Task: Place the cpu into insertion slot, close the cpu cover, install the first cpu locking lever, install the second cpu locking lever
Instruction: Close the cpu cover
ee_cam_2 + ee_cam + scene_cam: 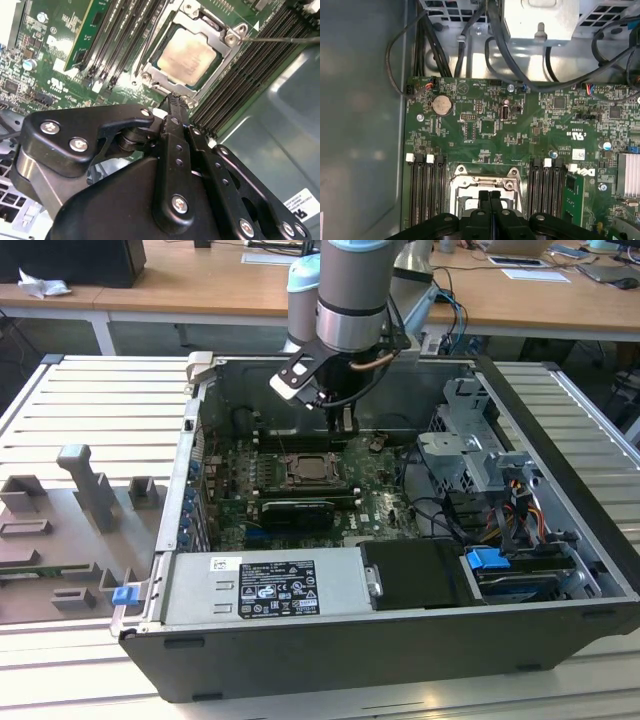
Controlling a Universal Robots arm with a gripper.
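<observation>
In the exterior view the arm (352, 300) drops from the upper middle of the frame into the open computer case (400, 655). The gripper (346, 426) hangs over the green circuit board (385, 505), just above the insertion slot (315, 472) in the picture. From there the slot is only a small dark square with a metal rim, and the chip is hard to make out.

The second wrist view supplies that. The cpu (187, 55) lies flat in the slot, its pale face showing through the window of the cpu cover (222, 42), whose shiny frame lies down around it. Whether the cover is latched I cannot tell. A thin locking lever (280, 38) runs from the frame's corner out over the memory slots (250, 75) and is cut off at the picture's edge. The fingers (175, 130) are pressed together with nothing between them, their tips just beside the cover's near edge; whether they touch it cannot be told.

In the first wrist view those closed fingers (484, 200) hide the near part of the slot. Beyond it sit a coin battery (441, 105) and loose black cables (440, 45).

In the exterior view the case's back wall stands close behind the gripper. A long black card (295, 512) lies just below the slot in the frame. The drive cage (470, 440) fills the exterior view's right, apart from the gripper. Grey fixtures (90, 485) rest on the slatted tabletop (100, 390) at the exterior view's left.
</observation>
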